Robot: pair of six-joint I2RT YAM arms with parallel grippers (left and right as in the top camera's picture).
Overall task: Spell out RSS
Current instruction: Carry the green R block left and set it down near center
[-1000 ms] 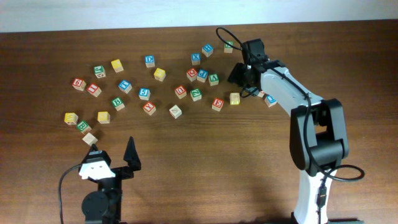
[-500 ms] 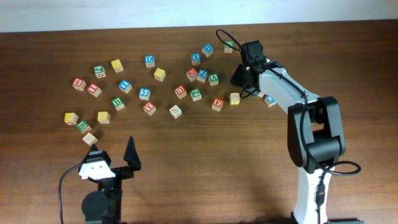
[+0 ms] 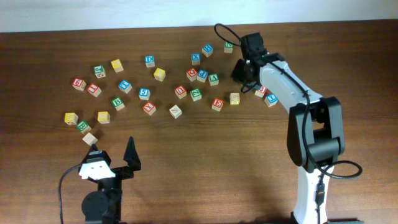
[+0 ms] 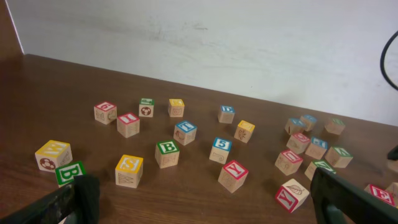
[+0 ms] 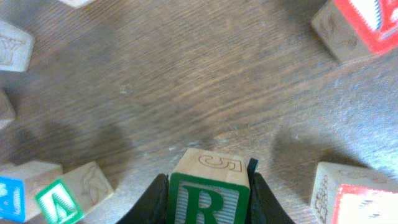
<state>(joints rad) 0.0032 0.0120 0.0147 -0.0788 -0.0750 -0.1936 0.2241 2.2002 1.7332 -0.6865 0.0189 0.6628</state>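
Note:
A wooden block with a green R point(image 5: 208, 198) sits between my right gripper's point(image 5: 208, 186) two black fingers point(image 5: 154, 200), which press on both its sides. In the overhead view this right gripper point(image 3: 244, 70) is at the far right of the block scatter, and it hides the R block there. Whether the block rests on the table or hangs just above it I cannot tell. My left gripper point(image 3: 112, 152) stands wide open near the front edge, nothing between its fingers point(image 4: 78, 194). A plain-topped wooden block point(image 4: 129, 169) lies just ahead of it; its letter is unclear.
Several letter blocks lie scattered over the far half of the brown table point(image 3: 205, 162). Close to the R block are a red-faced block point(image 5: 357, 196), a green one point(image 5: 59, 200) and another red one point(image 5: 360, 25). A black cable point(image 3: 221, 34) loops by the right wrist.
My right gripper has closed its fingers onto the R block and its wrist has shifted slightly toward the far edge. The left arm has not moved.

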